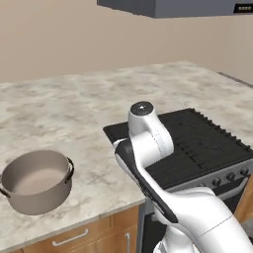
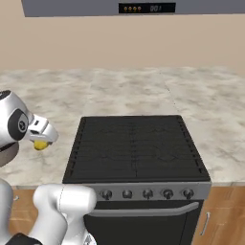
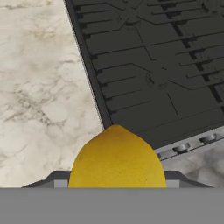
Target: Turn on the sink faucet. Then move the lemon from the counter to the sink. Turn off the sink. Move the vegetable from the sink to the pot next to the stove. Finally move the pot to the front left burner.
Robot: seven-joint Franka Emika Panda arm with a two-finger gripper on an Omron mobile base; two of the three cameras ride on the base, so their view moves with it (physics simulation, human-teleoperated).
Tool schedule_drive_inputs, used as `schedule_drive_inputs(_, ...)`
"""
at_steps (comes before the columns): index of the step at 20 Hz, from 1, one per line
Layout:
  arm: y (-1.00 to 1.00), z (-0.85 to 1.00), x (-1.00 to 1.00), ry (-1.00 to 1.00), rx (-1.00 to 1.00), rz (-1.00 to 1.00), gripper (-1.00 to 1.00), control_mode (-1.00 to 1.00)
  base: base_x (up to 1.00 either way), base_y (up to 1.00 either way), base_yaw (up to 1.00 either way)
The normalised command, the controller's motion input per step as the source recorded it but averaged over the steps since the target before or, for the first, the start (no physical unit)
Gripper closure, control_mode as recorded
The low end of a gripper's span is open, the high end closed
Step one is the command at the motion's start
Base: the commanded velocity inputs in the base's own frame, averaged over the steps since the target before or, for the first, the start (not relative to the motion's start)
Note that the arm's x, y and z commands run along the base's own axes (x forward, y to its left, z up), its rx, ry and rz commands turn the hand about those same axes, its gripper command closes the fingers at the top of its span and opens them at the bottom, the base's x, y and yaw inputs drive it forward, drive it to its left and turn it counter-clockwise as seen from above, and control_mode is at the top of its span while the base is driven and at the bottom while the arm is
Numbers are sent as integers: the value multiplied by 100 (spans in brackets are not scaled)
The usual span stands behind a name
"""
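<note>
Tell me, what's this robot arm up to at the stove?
The white arm is carrying a lemon in its gripper, held in the air above the counter by the left edge of the stove. A grey pot stands empty on the counter to the left of the stove. Nothing sits on the burners. My guess is that the lemon is headed for the pot next.

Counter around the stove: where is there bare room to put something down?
Bare counter runs from the pot back to the wall, and right of the stove. Tightest is the strip between pot and stove, where the claw hangs with the lemon.
</note>
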Motion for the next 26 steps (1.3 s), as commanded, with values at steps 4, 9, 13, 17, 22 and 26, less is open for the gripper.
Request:
schedule_drive_inputs(4, 0, 0, 0, 0, 0, 0, 100, 100, 53, 16, 13)
schedule_drive_inputs(9, 0, 0, 0, 0, 0, 0, 100, 100, 56, 2, 27)
schedule_drive_inputs(13, 0, 0, 0, 0, 0, 0, 100, 100, 52, 0, 29)
schedule_drive_inputs(17, 0, 0, 0, 0, 0, 0, 100, 100, 31, 0, 18)
schedule_drive_inputs(22, 0, 0, 0, 0, 0, 0, 100, 100, 0, 0, 2)
schedule_drive_inputs(26, 10, 0, 1, 0, 0, 0, 100, -100, 0, 0, 0)
